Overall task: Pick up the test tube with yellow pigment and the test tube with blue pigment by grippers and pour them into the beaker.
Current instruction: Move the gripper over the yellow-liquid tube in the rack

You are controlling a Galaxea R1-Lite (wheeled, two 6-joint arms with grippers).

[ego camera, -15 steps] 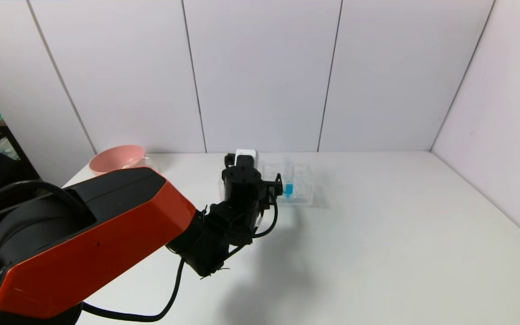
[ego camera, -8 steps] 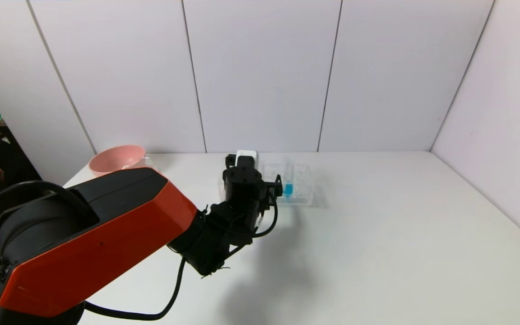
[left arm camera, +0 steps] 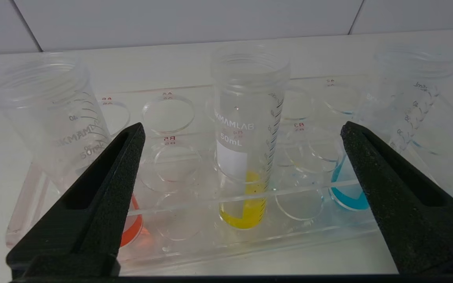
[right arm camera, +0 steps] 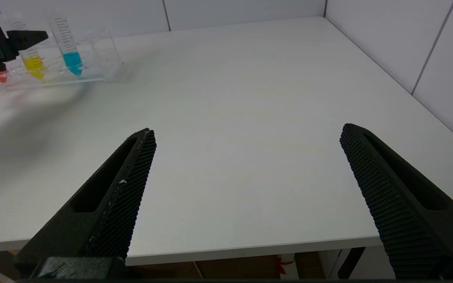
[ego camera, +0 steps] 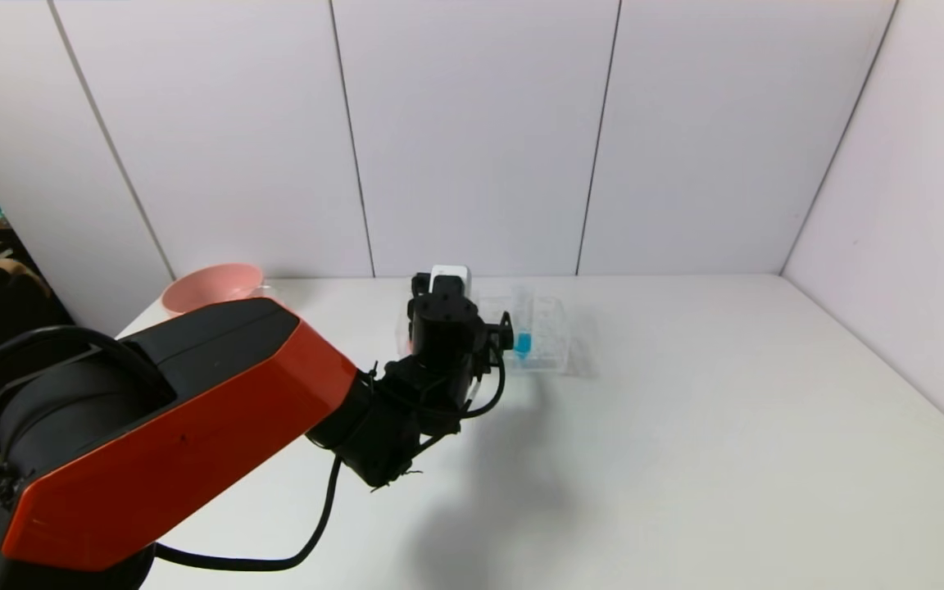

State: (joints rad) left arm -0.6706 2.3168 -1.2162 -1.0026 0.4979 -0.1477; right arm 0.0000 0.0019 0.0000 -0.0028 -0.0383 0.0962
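Fingers [left arm camera: 134, 141] on our left gripper [left arm camera: 242, 133] are spread wide, lined up either side of the yellow tube [left arm camera: 246, 157]. We've nudged closer to the rack [left arm camera: 210, 232] in the last second, so the grab looks next. Blue tube [left arm camera: 383, 149] leans in the same clear plastic rack on the table [ego camera: 685, 426]. Tubes look slick, round, threaded-topped. Right gripper [right arm camera: 246, 188] idles spread over the near edge.

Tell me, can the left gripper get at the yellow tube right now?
Probably yes. The left gripper is open, and the yellow tube stands upright in the rack between its fingers, with nothing in front of it.
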